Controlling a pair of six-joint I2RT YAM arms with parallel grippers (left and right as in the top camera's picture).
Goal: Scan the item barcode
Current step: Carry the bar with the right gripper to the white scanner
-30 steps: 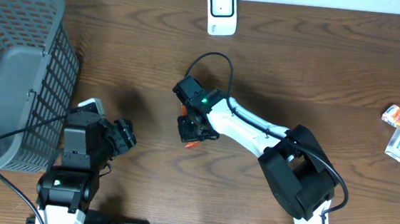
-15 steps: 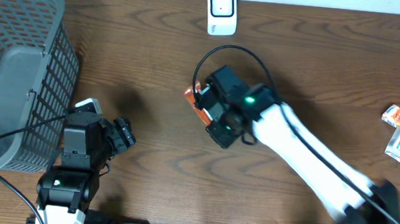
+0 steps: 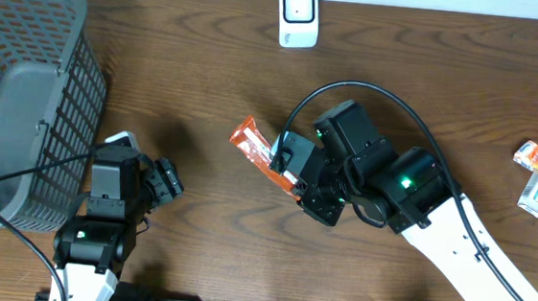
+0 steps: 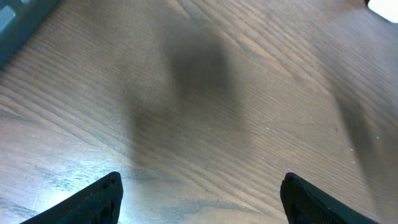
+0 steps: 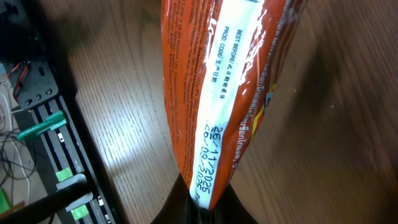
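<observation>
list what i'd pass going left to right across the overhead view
gray mesh basket → left gripper → orange snack packet → right arm → small cartons. The white scanner is left out because it sits within the packet's span.

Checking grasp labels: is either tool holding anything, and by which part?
Right tool is shut on the orange snack packet, pinching its end seam near the printed date. Left tool is open, holding nothing.
</observation>
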